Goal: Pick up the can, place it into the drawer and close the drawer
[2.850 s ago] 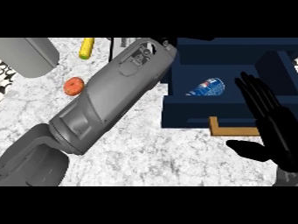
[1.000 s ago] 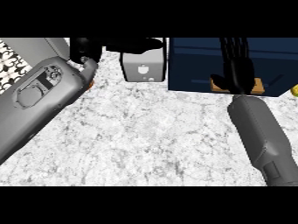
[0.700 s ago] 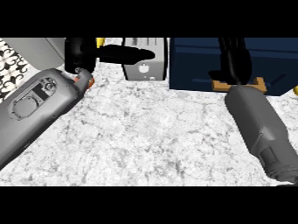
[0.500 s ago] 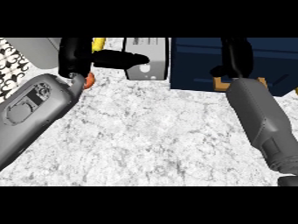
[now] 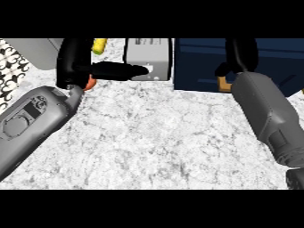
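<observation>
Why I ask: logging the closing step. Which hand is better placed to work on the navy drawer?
Right. The right hand is at the front of the navy drawer, its forearm lined up behind it. The left hand sits farther left, beside the grey box, away from the drawer.

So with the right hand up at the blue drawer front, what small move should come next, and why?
Probably ease the right hand back off the drawer. Its front looks flush and shut, no can shows on the counter, and the left hand hangs by the grey box.
</observation>
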Controlling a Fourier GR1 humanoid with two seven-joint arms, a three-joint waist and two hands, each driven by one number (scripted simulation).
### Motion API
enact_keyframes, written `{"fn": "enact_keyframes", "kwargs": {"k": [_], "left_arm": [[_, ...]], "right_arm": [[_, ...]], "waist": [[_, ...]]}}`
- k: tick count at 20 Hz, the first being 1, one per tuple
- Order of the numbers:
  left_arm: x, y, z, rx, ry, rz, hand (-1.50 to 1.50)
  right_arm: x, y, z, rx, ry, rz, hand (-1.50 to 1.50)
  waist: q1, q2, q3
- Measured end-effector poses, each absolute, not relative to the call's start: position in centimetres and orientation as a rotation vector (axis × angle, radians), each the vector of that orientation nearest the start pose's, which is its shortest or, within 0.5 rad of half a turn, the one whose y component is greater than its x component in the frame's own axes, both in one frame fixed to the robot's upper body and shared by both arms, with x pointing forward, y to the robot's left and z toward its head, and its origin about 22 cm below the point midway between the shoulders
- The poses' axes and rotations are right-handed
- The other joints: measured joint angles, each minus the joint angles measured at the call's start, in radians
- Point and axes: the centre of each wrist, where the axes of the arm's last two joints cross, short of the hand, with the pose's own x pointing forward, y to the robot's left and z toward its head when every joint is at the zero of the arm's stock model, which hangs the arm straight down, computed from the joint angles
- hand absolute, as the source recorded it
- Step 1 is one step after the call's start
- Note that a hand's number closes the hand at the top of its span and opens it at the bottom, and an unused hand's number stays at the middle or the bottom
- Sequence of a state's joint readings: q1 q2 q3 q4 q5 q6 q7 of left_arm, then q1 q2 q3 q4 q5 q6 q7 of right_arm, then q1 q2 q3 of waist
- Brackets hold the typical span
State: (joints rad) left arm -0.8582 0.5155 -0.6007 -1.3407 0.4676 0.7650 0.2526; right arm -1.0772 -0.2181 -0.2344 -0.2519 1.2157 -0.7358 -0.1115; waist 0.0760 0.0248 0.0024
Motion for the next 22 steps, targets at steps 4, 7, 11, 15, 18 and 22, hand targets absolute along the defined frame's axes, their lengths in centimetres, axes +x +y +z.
{"fn": "enact_keyframes", "kwargs": {"k": [4, 7, 11, 15, 18, 22], "left_arm": [[35.6, 15.4, 16.5, 0.231, -1.734, -0.089, -1.5], [35.2, 15.5, 15.9, 0.231, -1.729, -0.083, -1.5], [35.1, 16.1, 15.7, 0.235, -1.721, -0.08, -1.5], [35.1, 16.8, 15.6, 0.242, -1.72, -0.079, -1.5], [34.7, 17.1, 14.6, 0.257, -1.714, -0.067, -1.5], [34.0, 17.7, 14.0, 0.254, -1.711, -0.052, -1.5]], "right_arm": [[45.2, -21.7, 6.6, -1.308, -1.692, 0.823, -1.5], [45.3, -21.6, 6.9, -1.231, -1.736, 0.77, -1.5], [45.6, -20.9, 7.6, -1.125, -1.799, 0.679, -1.5], [46.1, -19.9, 8.7, -0.97, -1.862, 0.575, -1.5], [46.2, -18.9, 9.0, -0.834, -1.896, 0.453, -1.5], [46.4, -18.3, 9.4, -0.72, -1.911, 0.34, -1.5]], "waist": [[-0.002, 0.001, 0.0], [-0.007, 0.002, 0.002], [-0.015, 0.002, 0.003], [-0.02, 0.005, 0.005], [-0.028, 0.0, 0.005], [-0.028, -0.003, 0.004]]}}
